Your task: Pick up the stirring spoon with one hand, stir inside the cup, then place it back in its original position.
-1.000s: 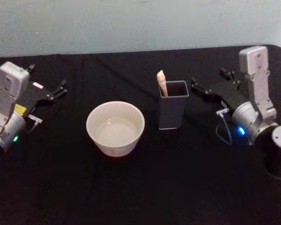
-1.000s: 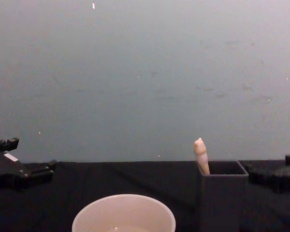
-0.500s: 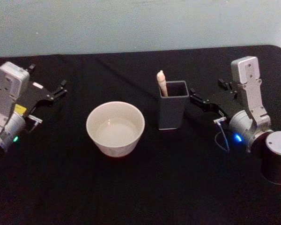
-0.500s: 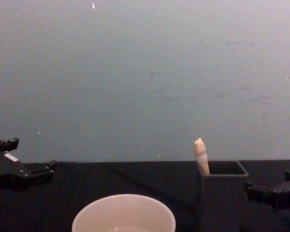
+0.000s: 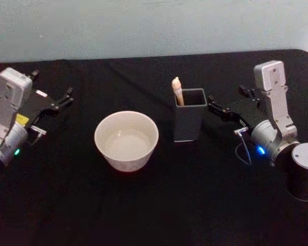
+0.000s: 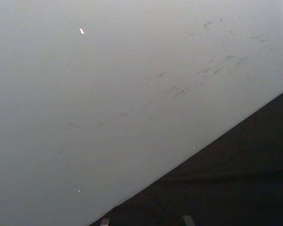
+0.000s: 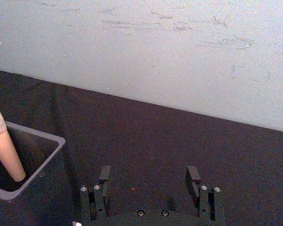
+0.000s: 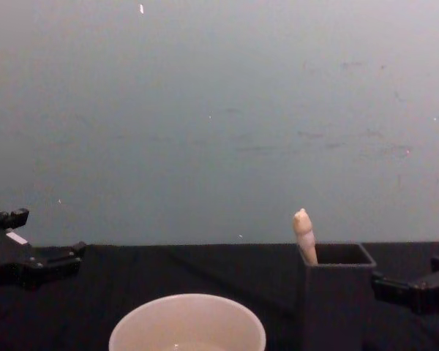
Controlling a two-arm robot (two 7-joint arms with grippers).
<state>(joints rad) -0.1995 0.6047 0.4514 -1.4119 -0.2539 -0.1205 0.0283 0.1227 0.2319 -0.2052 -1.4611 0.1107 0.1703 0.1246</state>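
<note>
I see the stirring spoon (image 5: 177, 91) standing in the dark grey holder box (image 5: 189, 122), handle tilted up and leftward. The cup (image 5: 126, 140) sits just left of it on the desk (image 5: 159, 205). My right hand (image 5: 219, 108) hovers beside the holder, fingers apart, empty. My left hand (image 5: 63, 98) is parked far left, open.

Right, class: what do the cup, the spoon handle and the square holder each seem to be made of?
Cup: probably glazed ceramic, off-white and smooth, though plastic is possible. Stirring spoon handle: cream and matte, maybe wood or plastic. Holder: dark grey, matte, thin straight walls, likely plastic or painted metal.
</note>
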